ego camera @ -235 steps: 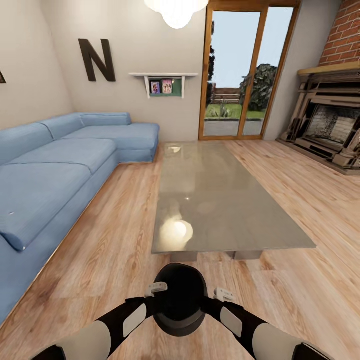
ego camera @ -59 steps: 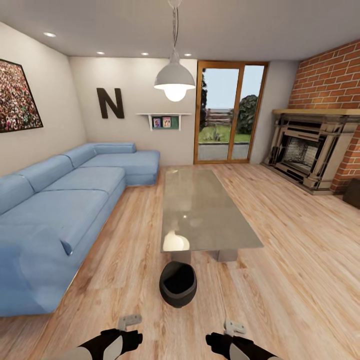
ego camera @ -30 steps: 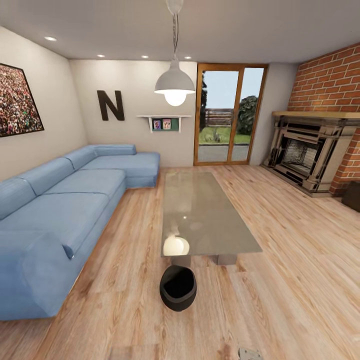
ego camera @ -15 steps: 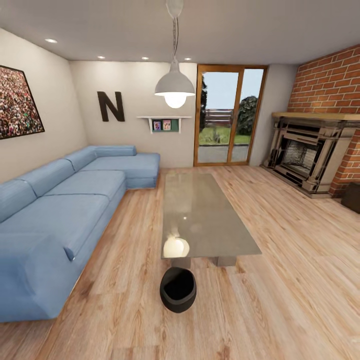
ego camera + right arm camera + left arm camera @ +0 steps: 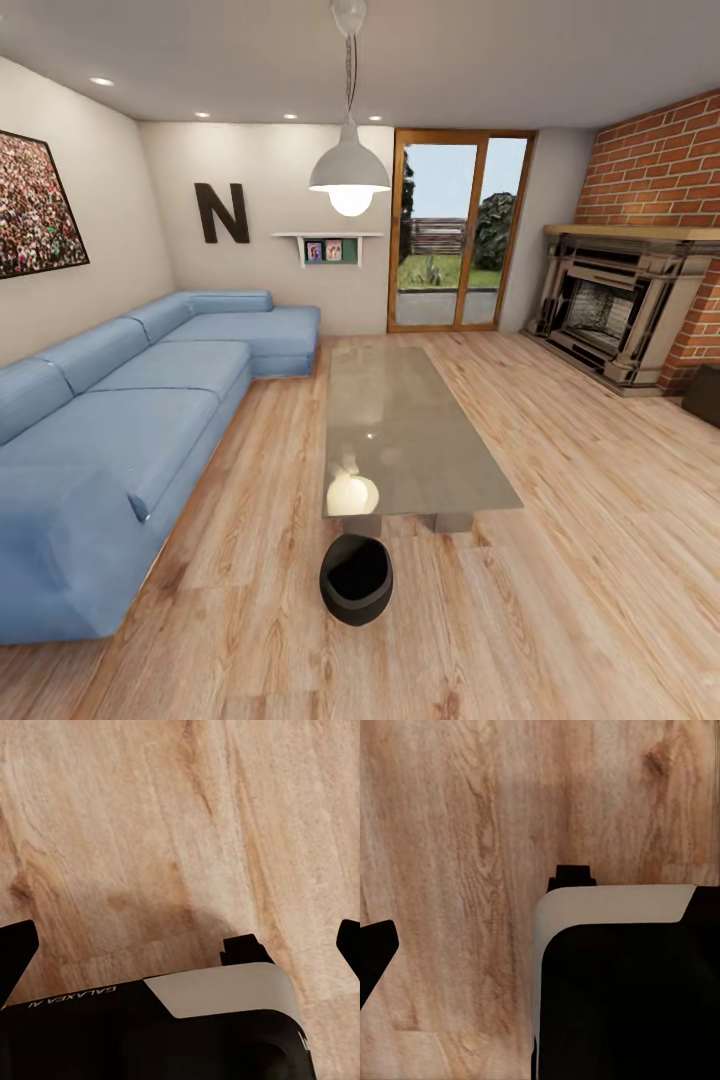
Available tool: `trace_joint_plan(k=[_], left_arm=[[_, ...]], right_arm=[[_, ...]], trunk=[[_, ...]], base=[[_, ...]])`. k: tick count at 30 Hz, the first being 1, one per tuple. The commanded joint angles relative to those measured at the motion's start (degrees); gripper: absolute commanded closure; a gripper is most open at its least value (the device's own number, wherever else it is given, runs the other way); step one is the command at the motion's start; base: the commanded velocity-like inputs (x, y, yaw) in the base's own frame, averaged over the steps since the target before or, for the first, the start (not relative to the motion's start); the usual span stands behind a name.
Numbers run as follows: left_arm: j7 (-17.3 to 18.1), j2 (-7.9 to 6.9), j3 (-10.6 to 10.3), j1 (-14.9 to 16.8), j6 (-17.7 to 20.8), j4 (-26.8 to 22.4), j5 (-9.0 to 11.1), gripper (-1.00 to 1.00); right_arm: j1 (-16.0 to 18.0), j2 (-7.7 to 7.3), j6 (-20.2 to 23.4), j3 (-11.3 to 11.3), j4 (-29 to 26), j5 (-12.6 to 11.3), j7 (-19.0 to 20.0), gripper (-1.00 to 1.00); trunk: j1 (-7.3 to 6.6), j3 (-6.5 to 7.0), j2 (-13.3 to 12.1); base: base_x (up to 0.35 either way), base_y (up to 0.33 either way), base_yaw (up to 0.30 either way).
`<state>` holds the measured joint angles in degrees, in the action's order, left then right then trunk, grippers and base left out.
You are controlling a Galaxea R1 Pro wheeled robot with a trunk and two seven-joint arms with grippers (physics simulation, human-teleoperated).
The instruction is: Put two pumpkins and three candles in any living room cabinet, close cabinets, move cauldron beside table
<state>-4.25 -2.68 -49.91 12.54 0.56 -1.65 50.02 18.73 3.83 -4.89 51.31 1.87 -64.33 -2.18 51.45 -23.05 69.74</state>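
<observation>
Your right hand (image 5: 180,945) points down at the wooden floor (image 5: 150,810), fingers spread, empty; your left hand does the same.

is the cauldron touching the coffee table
Apart. The head view shows the cauldron on the floor just off the table's near end, with a strip of floor between them.

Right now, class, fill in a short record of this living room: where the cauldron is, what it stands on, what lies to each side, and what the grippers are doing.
cauldron: upright on the wooden floor, at the near end of the table
table top: bare, reflecting the lamp
left side: blue sofa
right side: fireplace
right gripper: open, empty, above floor
left gripper: open, empty, above floor
</observation>
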Motion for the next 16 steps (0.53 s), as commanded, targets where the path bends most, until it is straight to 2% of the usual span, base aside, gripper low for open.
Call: trace_joint_plan(k=[1, 9, 16], left_arm=[[-0.27, 0.04, -0.47, 0.01, 0.06, -0.16, 0.44, -1.00], [-0.24, -0.50, -0.27, 0.01, 0.05, -0.11, 0.21, -1.00], [-0.27, -0.17, -0.38, 0.03, 0.05, -0.16, 0.44, -1.00]], right_arm=[[0.05, -0.03, -0.19, 0.46, 0.16, -0.39, -0.01, -1.00], [0.04, -0.05, -0.20, 0.46, 0.15, -0.28, -0.01, -1.00], [0.00, -0.03, -0.20, 0.46, 0.15, -0.33, -0.01, -1.00]], trunk=[[0.00, -0.06, 0.04], [0.00, -0.06, 0.04], [0.00, -0.06, 0.04]], base=[[0.000, 0.000, 0.000], [0.000, 0.000, 0.000], [0.000, 0.000, 0.000]])
